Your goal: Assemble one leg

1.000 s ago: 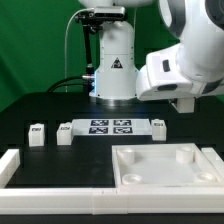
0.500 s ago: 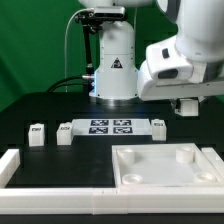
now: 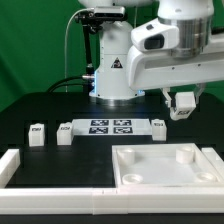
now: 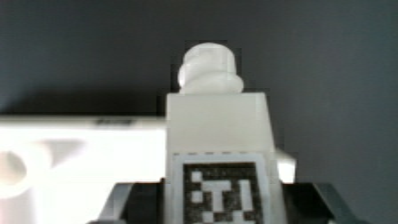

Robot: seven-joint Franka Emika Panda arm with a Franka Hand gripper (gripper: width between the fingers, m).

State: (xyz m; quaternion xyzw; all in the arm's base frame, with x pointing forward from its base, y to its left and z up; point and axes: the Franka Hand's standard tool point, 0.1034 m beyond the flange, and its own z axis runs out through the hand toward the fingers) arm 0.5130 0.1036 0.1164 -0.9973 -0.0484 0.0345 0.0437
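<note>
My gripper [image 3: 183,106] hangs at the exterior view's right, above the table behind the large white panel [image 3: 165,166], and is shut on a stubby white leg [image 3: 184,101]. In the wrist view the gripper [image 4: 217,206] clamps that leg [image 4: 217,125] between its dark fingers [image 4: 135,201]. The leg's black-and-white tag sits between the jaws and its rounded peg points away from them. Part of the white panel [image 4: 71,150] lies below, beside the leg. Three more legs stand on the table: two [image 3: 37,134] [image 3: 65,132] at the left and one [image 3: 158,126] by the marker board's right end.
The marker board [image 3: 110,127] lies at the table's middle. A long white rail [image 3: 70,189] runs along the front edge and turns up at the left [image 3: 9,165]. The robot base [image 3: 114,70] stands behind.
The arm's wrist has turned and its bulk has swung up and to the exterior view's left. The gripper stays shut on the leg in nearly the same spot.
</note>
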